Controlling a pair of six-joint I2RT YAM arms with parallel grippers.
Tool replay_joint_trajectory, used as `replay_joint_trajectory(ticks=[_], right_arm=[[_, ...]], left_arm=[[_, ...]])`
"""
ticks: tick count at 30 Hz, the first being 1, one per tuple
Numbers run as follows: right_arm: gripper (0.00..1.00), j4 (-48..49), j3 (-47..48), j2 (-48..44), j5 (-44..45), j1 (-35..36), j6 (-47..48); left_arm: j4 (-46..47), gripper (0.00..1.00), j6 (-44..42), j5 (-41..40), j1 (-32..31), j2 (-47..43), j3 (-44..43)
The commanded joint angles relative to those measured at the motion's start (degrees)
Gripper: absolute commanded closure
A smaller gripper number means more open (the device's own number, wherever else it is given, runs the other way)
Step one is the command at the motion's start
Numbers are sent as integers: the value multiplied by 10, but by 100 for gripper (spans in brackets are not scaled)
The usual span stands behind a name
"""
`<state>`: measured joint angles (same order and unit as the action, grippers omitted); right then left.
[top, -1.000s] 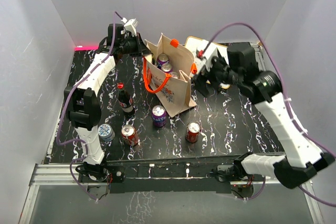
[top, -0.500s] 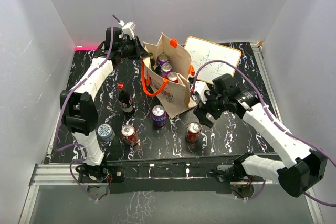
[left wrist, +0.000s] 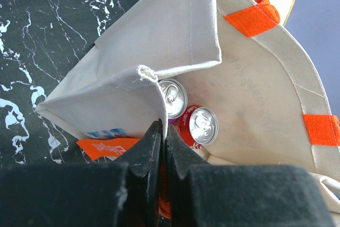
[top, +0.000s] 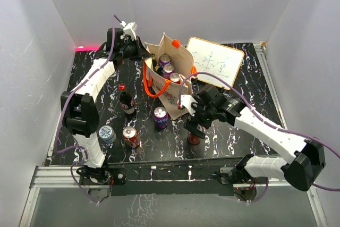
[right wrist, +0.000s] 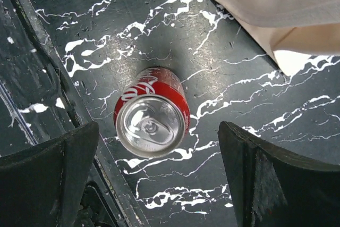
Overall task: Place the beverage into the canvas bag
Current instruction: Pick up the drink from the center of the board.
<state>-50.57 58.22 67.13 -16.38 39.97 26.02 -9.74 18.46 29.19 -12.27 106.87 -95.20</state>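
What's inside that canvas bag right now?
Three drink cans show in the canvas bag, tops facing up. A dark green bottle shows beside them. Anything beneath them is hidden by the bag's cloth walls.

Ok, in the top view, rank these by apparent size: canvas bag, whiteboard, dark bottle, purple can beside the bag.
1. canvas bag
2. whiteboard
3. dark bottle and purple can: too alike to rank.
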Motion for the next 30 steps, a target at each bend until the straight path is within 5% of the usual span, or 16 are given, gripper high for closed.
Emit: replay_joint_trajectory(ticks=[1,10,23,30], right_arm=[[1,44,-11,20,42,32,-19],[1,53,-38,50,74,39,-4],[16,98,-65,72,39,40,7],[47,77,-41,53,37,40,5]], left_arm=[[14,100,1,8,0,-38,13],[27,100,-3,13,0,-48,24],[28,100,-17,14,0,-53,31],[33,100,-14,18,0,-52,33]])
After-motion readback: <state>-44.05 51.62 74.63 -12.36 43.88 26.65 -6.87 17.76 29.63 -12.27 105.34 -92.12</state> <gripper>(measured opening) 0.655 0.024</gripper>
